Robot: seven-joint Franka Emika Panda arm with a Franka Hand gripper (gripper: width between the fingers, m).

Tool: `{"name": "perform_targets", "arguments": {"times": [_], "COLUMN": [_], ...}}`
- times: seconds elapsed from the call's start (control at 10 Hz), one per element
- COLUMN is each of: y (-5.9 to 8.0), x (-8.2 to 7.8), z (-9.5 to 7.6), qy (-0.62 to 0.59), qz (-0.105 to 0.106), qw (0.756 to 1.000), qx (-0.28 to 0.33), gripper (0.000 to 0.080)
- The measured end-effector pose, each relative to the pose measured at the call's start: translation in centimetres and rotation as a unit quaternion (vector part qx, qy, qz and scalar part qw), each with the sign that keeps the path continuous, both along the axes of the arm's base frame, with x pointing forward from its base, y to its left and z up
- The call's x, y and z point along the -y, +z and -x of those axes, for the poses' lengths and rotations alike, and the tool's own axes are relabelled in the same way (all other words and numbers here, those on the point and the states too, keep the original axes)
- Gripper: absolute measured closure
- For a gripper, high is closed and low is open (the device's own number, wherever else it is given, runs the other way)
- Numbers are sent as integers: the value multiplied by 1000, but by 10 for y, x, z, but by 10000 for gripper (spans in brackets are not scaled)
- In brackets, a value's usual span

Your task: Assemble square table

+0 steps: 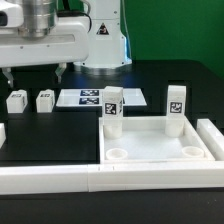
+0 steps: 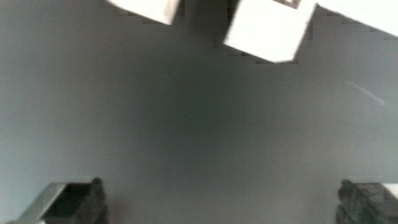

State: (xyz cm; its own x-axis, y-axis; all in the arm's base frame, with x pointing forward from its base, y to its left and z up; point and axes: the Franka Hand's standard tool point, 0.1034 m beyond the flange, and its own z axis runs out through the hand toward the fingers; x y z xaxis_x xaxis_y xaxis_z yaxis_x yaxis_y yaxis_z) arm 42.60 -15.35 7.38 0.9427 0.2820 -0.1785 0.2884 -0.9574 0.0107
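While the claw [image 1: 35, 73] hangs over the far left of the black table [image 1: 55, 135], its two fingers [image 2: 71, 203] are spread wide with nothing between them, so it is released. The square top [image 1: 155, 143] lies at the near right, its raised rim up and round sockets showing at its near corners. Two upright legs [image 1: 112, 108] stand at its far corners, each with a tag facing the camera. Two loose legs [image 1: 16, 100] rest side by side on the table at the far left, below the claw. The marker board [image 1: 98, 97] lies flat to the right of them, behind the top. A long white bar [image 1: 60, 180] runs along the near edge.
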Motion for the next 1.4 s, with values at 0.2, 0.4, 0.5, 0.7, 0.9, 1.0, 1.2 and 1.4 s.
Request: {"name": "perform_targets", "arguments": {"times": [0.2,0.4,0.5,0.7,0.9,1.0,1.2,1.4], "y": [0,-2,-9,-14,-19,-19,-22,-34], "x": [-8,-9,-5,-6,-7,-7,-14,-12], "z": [-2,2,10,29,26,26,27,34], "qy": [-47,-39,-54,-89,-96,-95,-86,-92], "qz": [5,2,2,6,4,5,6,11], "qw": [999,999,998,987,979,974,963,942], "qx": [4,-11,-30,-132,-182,-205,-256,-323], "gripper": [150,150,150,150,150,150,150,150]}}
